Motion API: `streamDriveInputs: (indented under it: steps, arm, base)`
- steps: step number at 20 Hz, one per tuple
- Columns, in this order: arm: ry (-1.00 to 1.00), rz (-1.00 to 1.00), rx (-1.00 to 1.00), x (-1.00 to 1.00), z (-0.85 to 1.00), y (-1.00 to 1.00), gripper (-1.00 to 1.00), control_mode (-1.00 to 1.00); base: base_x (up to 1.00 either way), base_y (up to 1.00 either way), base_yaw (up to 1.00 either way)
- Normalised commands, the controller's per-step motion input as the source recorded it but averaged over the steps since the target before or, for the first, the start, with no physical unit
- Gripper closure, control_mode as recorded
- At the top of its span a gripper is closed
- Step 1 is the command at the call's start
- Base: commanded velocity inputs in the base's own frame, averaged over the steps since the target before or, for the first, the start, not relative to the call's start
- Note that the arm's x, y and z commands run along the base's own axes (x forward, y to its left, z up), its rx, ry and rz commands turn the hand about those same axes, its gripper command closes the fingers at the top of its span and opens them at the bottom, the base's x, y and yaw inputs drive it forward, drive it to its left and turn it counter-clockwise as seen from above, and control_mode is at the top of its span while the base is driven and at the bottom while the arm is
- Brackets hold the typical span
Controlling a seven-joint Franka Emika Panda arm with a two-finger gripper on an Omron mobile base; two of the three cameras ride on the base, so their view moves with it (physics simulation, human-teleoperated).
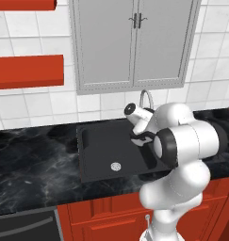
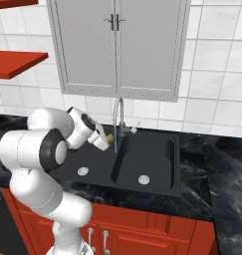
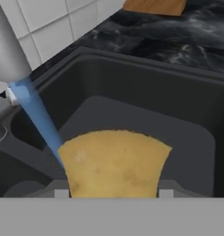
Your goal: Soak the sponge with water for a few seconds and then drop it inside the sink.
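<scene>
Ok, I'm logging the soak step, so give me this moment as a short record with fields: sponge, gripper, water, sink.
sponge: yellow-tan sponge held over the sink, beside the water stream
gripper: gripper shut on the sponge, next to the faucet
water: blue stream running from the spout, passing the sponge's edge
sink: black double-basin sink, both silver drains bare
step: soaking under way, sponge not yet dropped
</scene>
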Motion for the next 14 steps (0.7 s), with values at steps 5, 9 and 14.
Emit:
streamDriveInputs:
  steps: [5,9,14]
  arm:
    - [0.00,0.00,0.00,0.18,-0.09,0.00,1.00,-1.00]
    - [0.00,0.00,0.00,0.19,-0.17,0.00,1.00,-1.00]
    - [0.00,0.00,0.00,0.15,-0.15,0.00,1.00,-1.00]
  base:
    - [0.00,0.00,0.00]
    - [0.00,0.00,0.00]
    - [0.00,0.00,0.00]
